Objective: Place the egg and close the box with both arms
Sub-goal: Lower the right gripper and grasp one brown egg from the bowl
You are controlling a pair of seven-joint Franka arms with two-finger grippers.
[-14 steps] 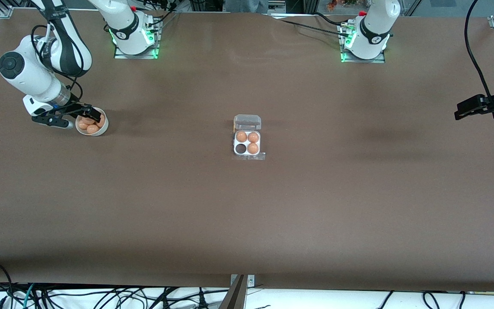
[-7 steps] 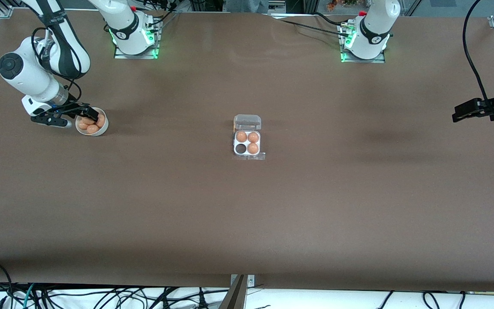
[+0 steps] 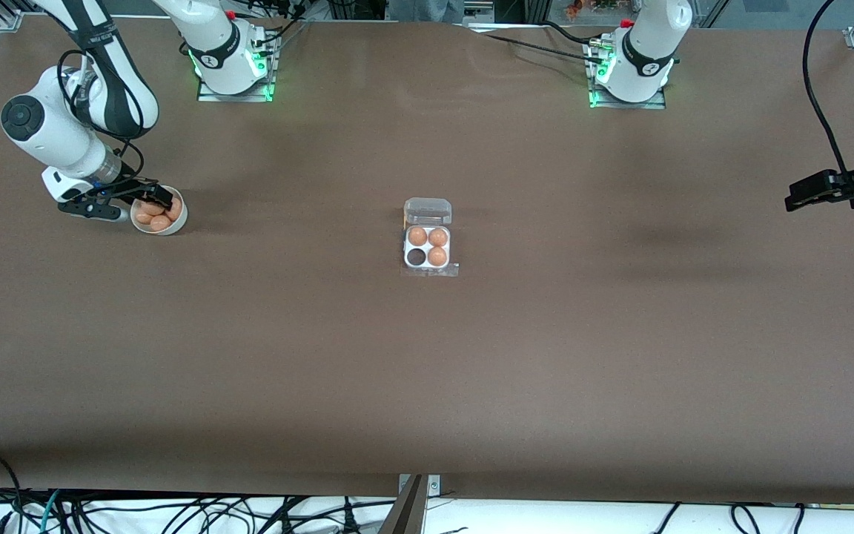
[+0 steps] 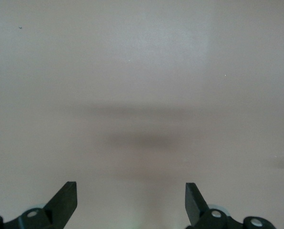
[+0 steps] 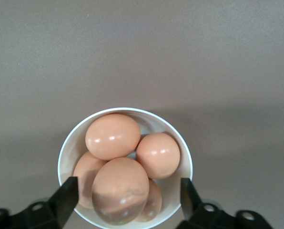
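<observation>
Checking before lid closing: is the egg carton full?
Not full. The carton holds three eggs; the cell nearer the camera, toward the right arm's end, shows dark and empty.

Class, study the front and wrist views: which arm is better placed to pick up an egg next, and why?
The right arm. The right gripper hangs open over the bowl with an egg between its fingers. The left gripper waits open over bare table at the left arm's end.

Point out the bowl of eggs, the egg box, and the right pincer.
bowl (image 3: pixel 177 220), front view, white rim toward the box.
egg box (image 3: pixel 427 256), front view, whitish tray between its cells.
right pincer (image 5: pixel 125 191), right wrist view, midway between its fingertips, at the bowl.
</observation>
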